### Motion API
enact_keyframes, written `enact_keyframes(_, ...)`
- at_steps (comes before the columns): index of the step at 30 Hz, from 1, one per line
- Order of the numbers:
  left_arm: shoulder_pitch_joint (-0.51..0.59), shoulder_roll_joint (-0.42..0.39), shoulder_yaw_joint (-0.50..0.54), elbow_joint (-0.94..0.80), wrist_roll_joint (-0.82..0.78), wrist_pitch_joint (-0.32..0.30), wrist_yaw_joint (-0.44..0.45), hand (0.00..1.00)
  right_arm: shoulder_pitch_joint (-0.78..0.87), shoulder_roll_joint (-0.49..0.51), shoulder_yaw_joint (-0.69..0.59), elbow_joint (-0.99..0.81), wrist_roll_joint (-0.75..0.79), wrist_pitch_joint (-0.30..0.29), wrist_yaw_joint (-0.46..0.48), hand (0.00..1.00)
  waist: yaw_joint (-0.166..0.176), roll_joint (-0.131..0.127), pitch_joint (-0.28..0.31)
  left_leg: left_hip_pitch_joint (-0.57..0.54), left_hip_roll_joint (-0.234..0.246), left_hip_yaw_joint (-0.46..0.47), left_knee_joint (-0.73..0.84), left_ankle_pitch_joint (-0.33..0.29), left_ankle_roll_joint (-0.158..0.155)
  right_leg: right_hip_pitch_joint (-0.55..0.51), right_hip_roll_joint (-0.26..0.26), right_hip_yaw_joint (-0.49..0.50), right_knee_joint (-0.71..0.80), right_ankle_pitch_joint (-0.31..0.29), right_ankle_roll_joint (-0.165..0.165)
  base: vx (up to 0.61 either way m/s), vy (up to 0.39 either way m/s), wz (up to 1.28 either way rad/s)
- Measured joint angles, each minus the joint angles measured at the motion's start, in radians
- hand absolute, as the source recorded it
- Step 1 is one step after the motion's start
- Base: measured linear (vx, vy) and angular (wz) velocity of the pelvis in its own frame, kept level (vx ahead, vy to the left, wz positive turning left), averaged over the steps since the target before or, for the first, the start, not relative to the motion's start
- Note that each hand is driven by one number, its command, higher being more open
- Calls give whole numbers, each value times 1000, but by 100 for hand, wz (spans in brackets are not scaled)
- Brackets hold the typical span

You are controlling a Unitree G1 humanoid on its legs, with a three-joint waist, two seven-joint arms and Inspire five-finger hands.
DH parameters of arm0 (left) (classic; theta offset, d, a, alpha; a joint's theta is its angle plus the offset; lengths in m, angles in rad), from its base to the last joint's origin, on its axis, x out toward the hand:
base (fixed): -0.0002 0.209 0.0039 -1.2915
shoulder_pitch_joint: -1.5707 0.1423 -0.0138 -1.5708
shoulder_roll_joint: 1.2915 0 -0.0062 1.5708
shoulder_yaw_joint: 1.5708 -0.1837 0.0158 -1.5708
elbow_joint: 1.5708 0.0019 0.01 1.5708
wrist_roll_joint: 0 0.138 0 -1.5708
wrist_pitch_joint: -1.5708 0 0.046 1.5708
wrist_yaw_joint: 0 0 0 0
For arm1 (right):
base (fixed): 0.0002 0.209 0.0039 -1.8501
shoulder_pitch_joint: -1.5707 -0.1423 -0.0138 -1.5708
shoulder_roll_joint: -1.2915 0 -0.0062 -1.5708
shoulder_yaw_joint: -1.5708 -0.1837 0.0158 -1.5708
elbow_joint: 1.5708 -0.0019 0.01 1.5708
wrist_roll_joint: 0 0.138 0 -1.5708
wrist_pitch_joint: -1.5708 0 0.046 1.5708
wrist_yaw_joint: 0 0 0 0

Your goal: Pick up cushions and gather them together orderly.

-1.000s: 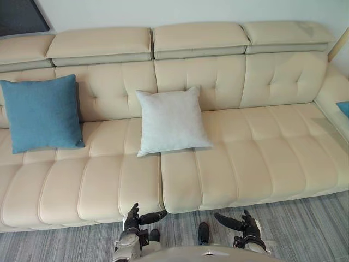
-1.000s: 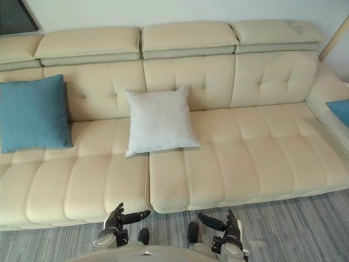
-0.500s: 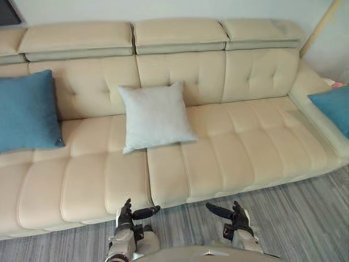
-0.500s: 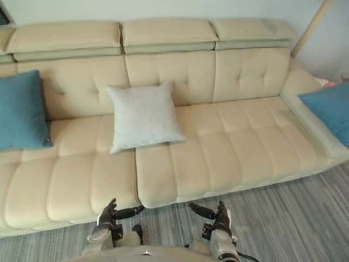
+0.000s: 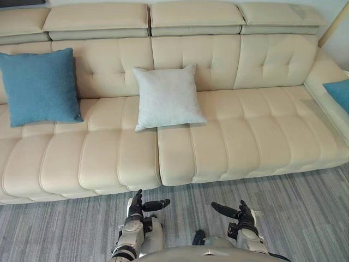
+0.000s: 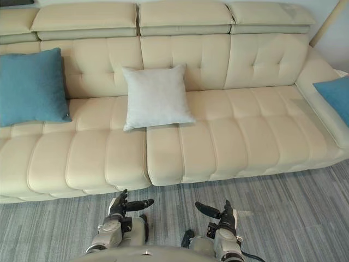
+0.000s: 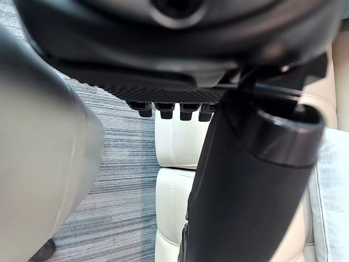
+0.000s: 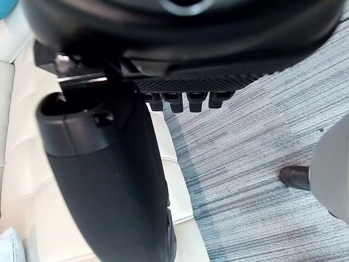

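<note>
Living room — cream sofa (image 5: 218, 142), cushions (image 5: 166, 97)

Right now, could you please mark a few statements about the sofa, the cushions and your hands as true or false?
1. The grey cushion leans against the backrest of the sofa. True.
2. The left hand holds a cushion. False: it is empty, over the floor.
3. A blue cushion sits towards the sofa's left end. True.
4. The grey cushion touches that blue cushion. False: bare sofa lies between them.
5. The right hand rests on the sofa. False: it is over the floor, empty.
</note>
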Motion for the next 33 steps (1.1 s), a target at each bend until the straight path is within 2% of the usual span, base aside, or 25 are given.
enact_keyframes(1, -1, 0, 0, -1, 2, 0, 0, 100, 1, -2, 0, 0, 0, 0, 0, 100, -1, -3, 2, -7, -5, -9, 37, -26, 2, -7, -6, 0, 7, 1, 0, -131, 69, 23)
enact_keyframes(4, -2, 0, 1, -1, 21, 0, 2, 100, 3, -6, 0, 0, 0, -2, 1, 100, -2, -15, 9, -3, -55, -106, 227, -173, 7, -28, -39, 23, 26, 15, 19, -92, 126, -11)
enact_keyframes(6, 9, -9, 2, -1, 31, 1, 0, 100, 2, -9, -1, 4, -1, -2, 2, 100, -2, 2, 11, 42, -69, -160, 205, -258, 12, -51, -33, 59, 28, 29, 35, -141, 205, -37)
enact_keyframes(9, 14, 21, 5, 14, 32, 7, 13, 100, 31, 25, 6, 16, 1, 4, 22, 100, -5, -22, 0, 74, -95, -96, 171, -263, 25, -40, -53, 118, -20, 81, 69, -131, 213, -43)
enact_keyframes(13, 25, 22, 5, 40, 35, 8, 17, 100, 58, 25, -8, 16, 13, 5, 24, 100, -15, -24, -42, 100, -127, -74, 118, -263, 28, -24, -66, 157, -109, 134, 83, 2, 121, -38)
enact_keyframes(16, 29, 22, 5, 63, 45, 10, 17, 100, 61, 26, -33, 16, 20, 5, 30, 100, -16, -7, -47, 152, -120, -2, 81, -240, 52, -8, -49, 231, -166, 172, 94, 84, 39, -66)
enact_keyframes(20, 23, 23, 10, 79, 57, 11, 16, 100, 39, 27, -48, 17, 38, 4, 29, 100, -20, -8, -47, 185, -96, 81, 65, -242, 51, -17, -18, 313, -206, 213, 82, 92, 1, -87)
enact_keyframes(21, 18, 18, 11, 79, 64, 11, 15, 100, 25, 27, -48, 20, 38, 4, 29, 100, -25, -7, -47, 191, -78, 109, 58, -242, 51, -43, 2, 280, -217, 254, 63, 21, -86, -124)
enact_keyframes(22, 17, 16, 11, 79, 66, 11, 15, 100, 5, 28, -44, 22, 38, 1, 30, 100, -23, -3, -46, 199, -51, 138, 44, -241, 52, -53, 19, 215, -240, 295, 27, -6, -167, -148)
enact_keyframes(23, 18, 14, 11, 79, 67, 11, 13, 100, -13, 27, -44, 28, 38, -2, 31, 100, -25, 3, -41, 213, -36, 184, 24, -240, 52, -62, 14, 90, -231, 266, -27, -16, -137, -121)
enact_keyframes(24, 17, 15, 9, 80, 70, 13, 11, 100, -22, 27, -49, 34, 38, -2, 31, 100, -26, -1, -37, 225, -35, 209, 17, -239, 49, -69, -3, -7, -195, 222, -61, 7, -183, -124)
enact_keyframes(25, 11, 13, -2, 79, 72, 19, 9, 100, -35, 25, -79, 46, 38, -2, 30, 100, -30, 6, -29, 264, -24, 269, 4, -238, 46, -67, -58, -210, -121, 160, -60, 57, -120, -118)
enact_keyframes(26, 15, 16, -3, 79, 72, 19, 8, 100, -37, 24, -89, 59, 38, -3, 28, 100, -30, 7, -26, 298, -24, 301, -6, -238, 35, -54, -74, -265, -103, 157, -47, 64, -124, -111)
enact_keyframes(30, 29, 25, -13, 79, 72, 20, 8, 100, -37, -9, -89, 120, 38, -2, 29, 100, -33, 28, -13, 332, -1, 269, 11, -239, 28, -48, -9, -148, -122, 148, -42, 44, -139, -89)
enact_keyframes(33, 23, 27, -36, 76, 74, 20, -2, 100, -12, -36, -121, 127, 45, 0, 24, 100, -39, 42, 7, 247, 65, 181, 278, -253, 25, -19, 29, -113, -124, 124, -60, 64, -199, -46)
